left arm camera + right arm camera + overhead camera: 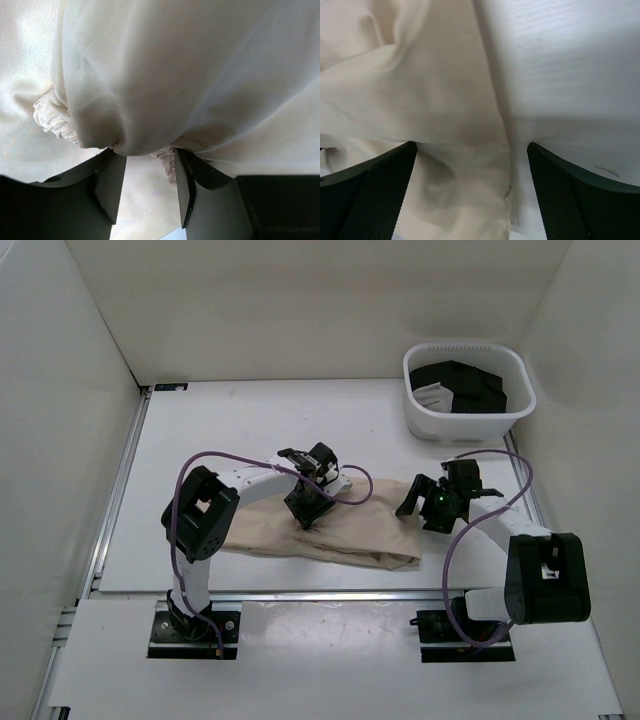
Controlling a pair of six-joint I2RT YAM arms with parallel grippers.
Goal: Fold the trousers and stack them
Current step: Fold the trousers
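The light beige trousers (350, 537) lie as a long folded strip across the near middle of the table. My left gripper (304, 510) points down onto their middle. In the left wrist view a bunched fold of the trousers (175, 75) bulges over both fingertips, and the gripper (145, 152) is part open. My right gripper (412, 502) hovers at the strip's right end. In the right wrist view it (470, 147) stands wide open above the trousers' (420, 90) edge, with nothing between the fingers (375, 195).
A white basket (415, 410) holding black clothing (465, 385) sits at the far right of the table. White walls enclose the left, back and right sides. Purple cables loop off both arms.
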